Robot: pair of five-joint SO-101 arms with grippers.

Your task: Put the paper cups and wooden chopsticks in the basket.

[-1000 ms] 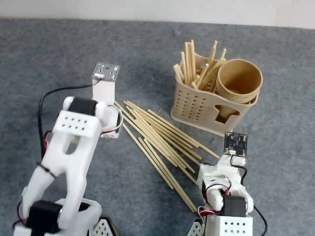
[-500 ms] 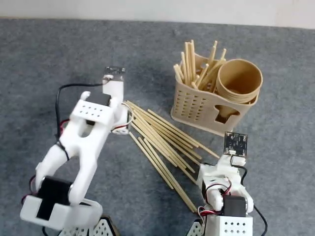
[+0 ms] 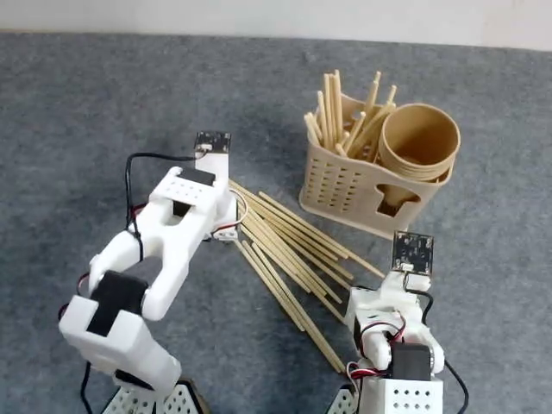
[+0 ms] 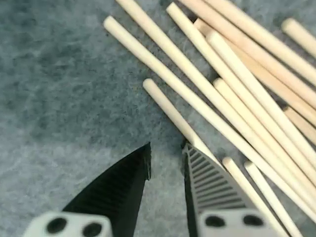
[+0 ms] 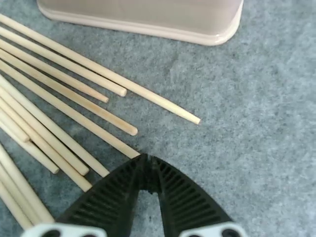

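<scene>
Several loose wooden chopsticks [image 3: 289, 246] lie fanned on the grey carpet in front of the tan basket [image 3: 345, 185]. Stacked paper cups [image 3: 420, 142] and more chopsticks [image 3: 341, 108] stand inside the basket. The left arm [image 3: 185, 211] hangs over the far-left ends of the pile. My left gripper [image 4: 167, 150] is open by a narrow gap, low over the carpet, and its grey finger [image 4: 207, 177] lies over one chopstick [image 4: 170, 111]. My right gripper [image 5: 146, 160] is shut and holds nothing, just short of the near chopstick tips [image 5: 131, 131] and the basket [image 5: 143, 15].
The right arm [image 3: 395, 332] sits at the near edge of the table, below the basket. Bare grey carpet [image 3: 103, 103] stretches left of and behind the left arm. A pale wall edge runs along the back.
The left arm has swung to the right and come down onto the far-left end of the chopstick pile. The right arm, basket and chopsticks have not moved.
</scene>
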